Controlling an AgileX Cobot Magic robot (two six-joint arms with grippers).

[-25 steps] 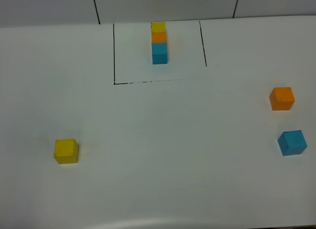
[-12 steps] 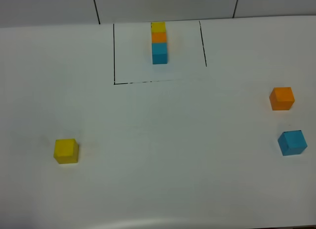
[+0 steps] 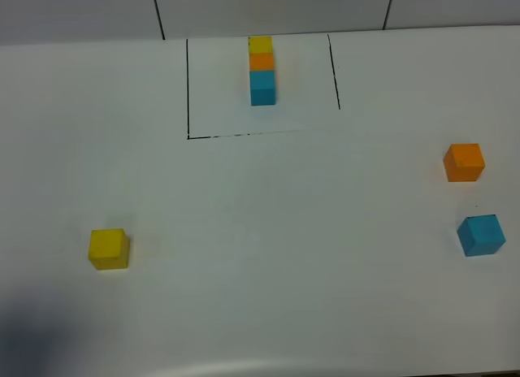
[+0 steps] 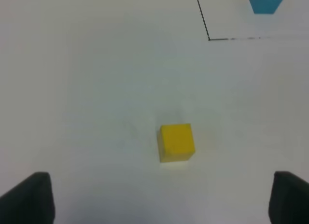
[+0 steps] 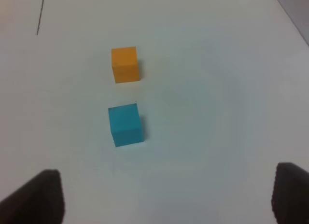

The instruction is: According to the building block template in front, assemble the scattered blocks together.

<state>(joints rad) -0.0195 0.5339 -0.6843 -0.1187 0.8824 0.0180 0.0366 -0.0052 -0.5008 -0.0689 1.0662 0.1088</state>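
Observation:
The building block template (image 3: 262, 71) is a yellow-orange-blue line of cubes at the back of the table, inside a thin black outline (image 3: 188, 84). The scattered blocks lie apart: a yellow block (image 3: 108, 249) at the left, an orange block (image 3: 464, 162) and a blue block (image 3: 480, 235) at the right. No gripper shows in the high view. In the left wrist view my left gripper (image 4: 158, 200) is open, with the yellow block (image 4: 176, 142) ahead of its fingers (image 4: 29, 197). In the right wrist view my right gripper (image 5: 162, 195) is open, short of the blue block (image 5: 125, 124) and orange block (image 5: 125, 64).
The white table (image 3: 276, 231) carries only the cubes and the drawn outline. Its far edge meets a tiled wall (image 3: 268, 7). A dark shadow (image 3: 32, 336) falls on the table's near left corner. The template's blue end (image 4: 265, 2) shows in the left wrist view.
A dark shadow has come in over the near left corner of the table in the high view. None of the blocks has moved.

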